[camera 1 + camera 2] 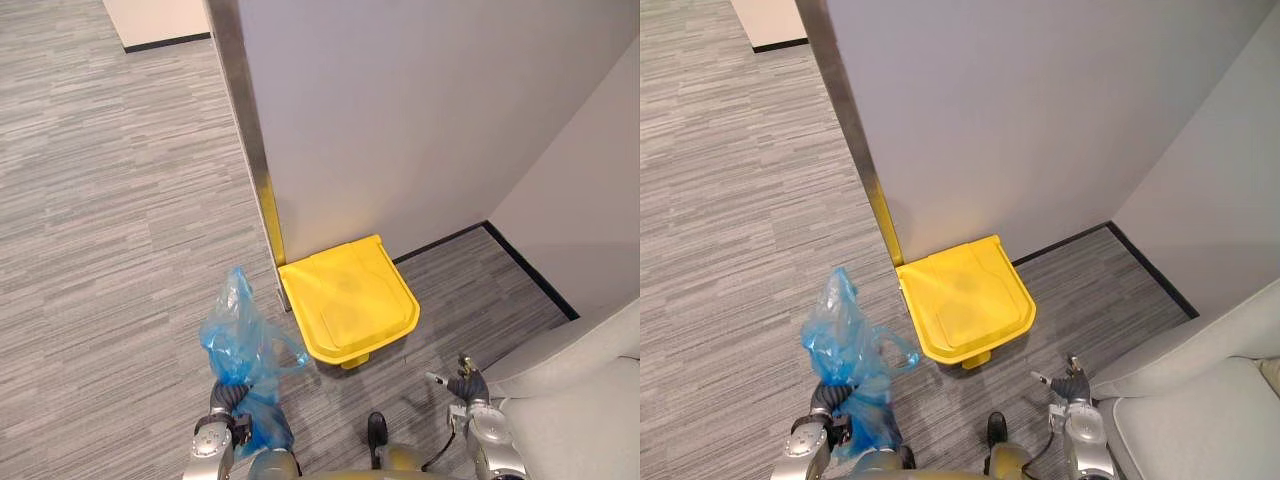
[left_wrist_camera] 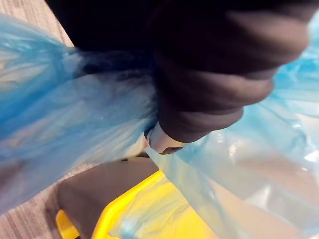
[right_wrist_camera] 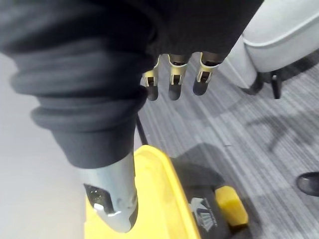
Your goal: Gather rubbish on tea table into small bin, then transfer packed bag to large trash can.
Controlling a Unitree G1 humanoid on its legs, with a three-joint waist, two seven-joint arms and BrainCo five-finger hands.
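Note:
A blue plastic bag [image 1: 238, 345] bulges up and around my left hand [image 1: 228, 398], which is shut on it at the lower left, just left of the large trash can. In the left wrist view the bag [image 2: 65, 114] wraps the hand's dark cover [image 2: 214, 74]. The large yellow trash can [image 1: 350, 300] stands on the floor against the wall, lid closed, with a yellow foot pedal [image 3: 230, 205] at its front. My right hand [image 1: 466, 384] hangs open to the right of the can, holding nothing, its fingers [image 3: 172, 82] relaxed.
A grey wall [image 1: 420, 120] with a metal corner strip [image 1: 255, 160] rises right behind the can. A second wall closes the right side. A light grey sofa [image 1: 580, 400] sits close at the lower right. Grey carpet [image 1: 100, 200] stretches out to the left.

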